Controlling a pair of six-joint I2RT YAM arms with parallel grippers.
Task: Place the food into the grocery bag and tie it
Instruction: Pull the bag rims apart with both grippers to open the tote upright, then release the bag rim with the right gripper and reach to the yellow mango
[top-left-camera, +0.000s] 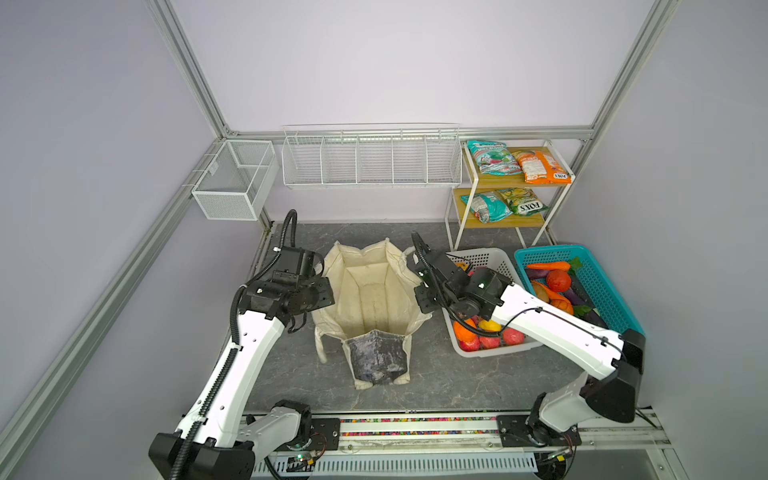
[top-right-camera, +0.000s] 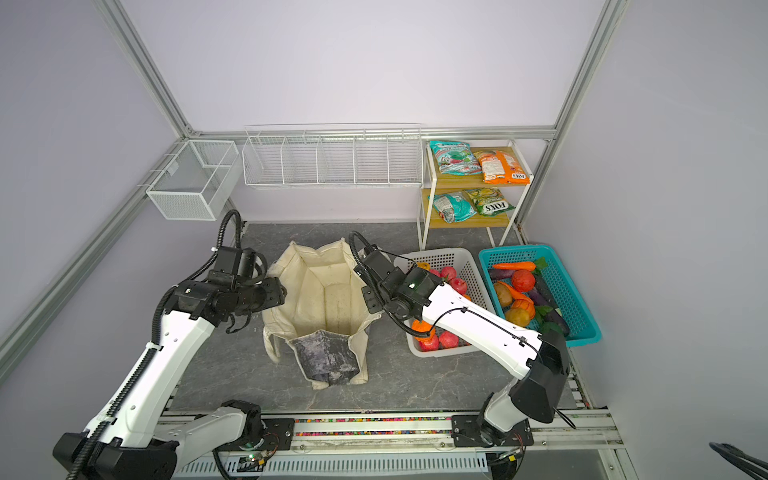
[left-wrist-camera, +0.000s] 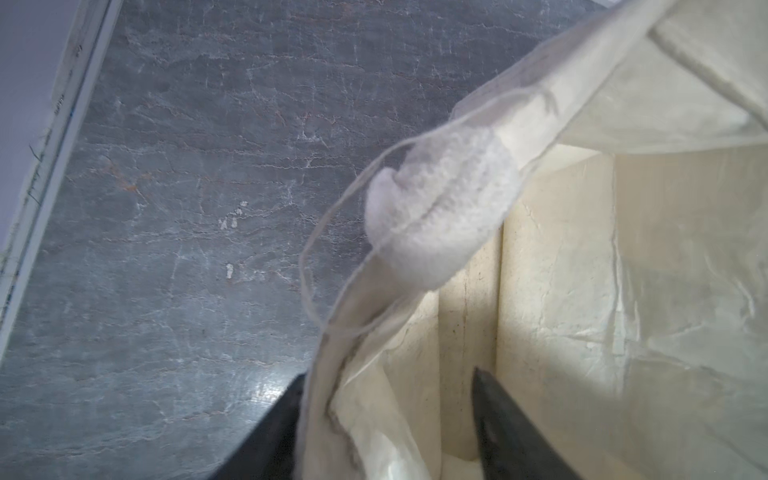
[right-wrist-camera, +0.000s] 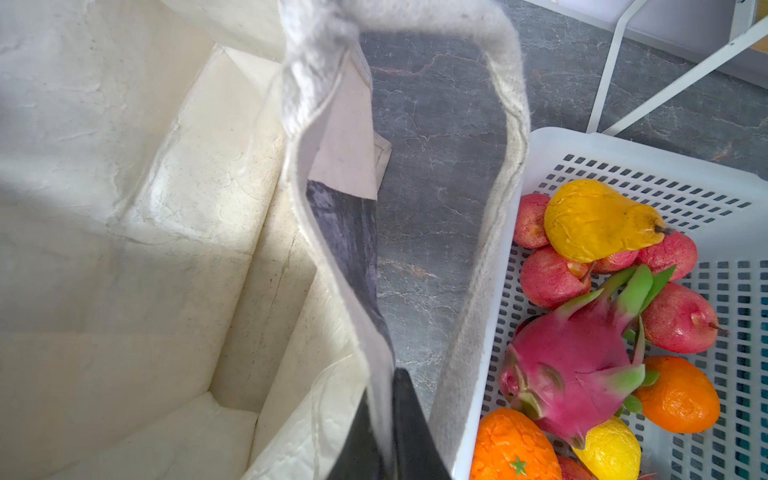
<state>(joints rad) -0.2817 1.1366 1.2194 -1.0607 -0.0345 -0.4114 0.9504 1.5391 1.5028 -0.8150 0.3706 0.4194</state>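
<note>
In both top views the cream canvas tote with the dark marbled side panel (top-left-camera: 353, 299) (top-right-camera: 316, 299) stands open mid-frame with nothing in it. The fruit lies in the white perforated plastic basket (top-left-camera: 482, 252) to its right, and the orange snack packet (top-left-camera: 540, 166) sits on the shelf at upper right. An arm stands at each side rim. The cloth is soft, so I judge the mouth could sag shut if either side is let go.

In the left wrist view the left gripper (left-wrist-camera: 386, 374) is parted astride the rim at the bottom edge, one black finger (left-wrist-camera: 274, 432) outside the cloth, and it clamps nothing. A loose thread (left-wrist-camera: 324, 249) mid-frame might snag it.

In the right wrist view the right gripper (right-wrist-camera: 384, 390) is pinched tight on the rim at bottom centre. The cream loop handle (right-wrist-camera: 498, 166) hangs beside the basket. A hard tug could tip the tote or hook that loop. The pink dragon fruit with green tips (right-wrist-camera: 569, 361) waits at lower right.
</note>
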